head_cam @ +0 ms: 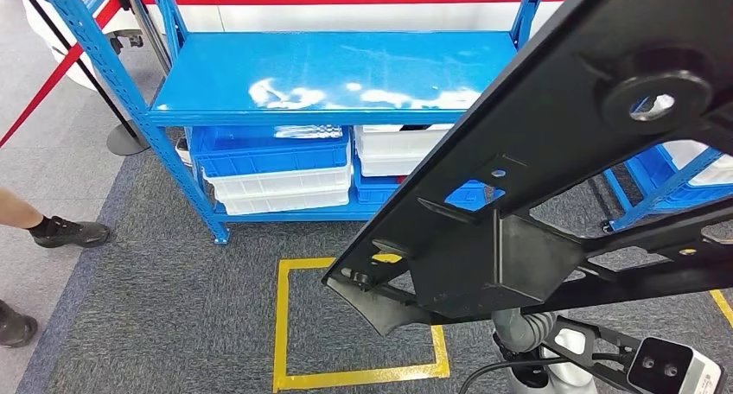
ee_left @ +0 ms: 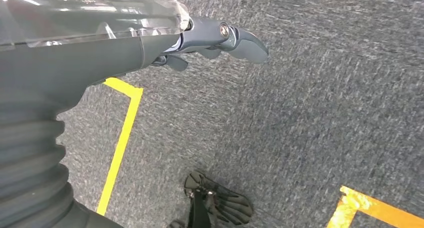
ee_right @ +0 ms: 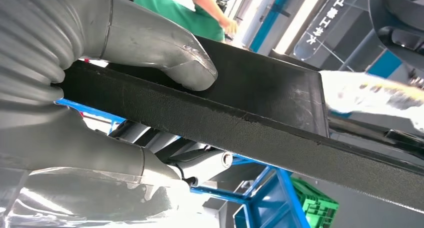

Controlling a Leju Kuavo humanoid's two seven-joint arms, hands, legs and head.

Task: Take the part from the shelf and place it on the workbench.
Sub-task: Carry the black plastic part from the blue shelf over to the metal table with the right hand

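The part (head_cam: 553, 152) is a large black flat frame with holes and a moulded bracket. It hangs in the air close to my head, slanting from the upper right down to the lower middle, in front of the blue shelf (head_cam: 337, 70). My right hand (ee_right: 100, 88) grips one edge of the part (ee_right: 260, 88), thumb (ee_right: 165, 53) pressed on its upper face and the other fingers underneath. In the head view the part hides that hand, and my right forearm (head_cam: 536, 333) shows below it. My left hand (ee_left: 200, 43) hangs over the grey carpet and holds nothing.
The shelf's top board is bare; blue bins (head_cam: 268, 152) and white bins (head_cam: 398, 148) sit on the level below. A yellow tape square (head_cam: 363, 325) marks the carpet before the shelf. A person's shoes (head_cam: 65, 230) stand at the left, near a red barrier tape's post (head_cam: 130, 139).
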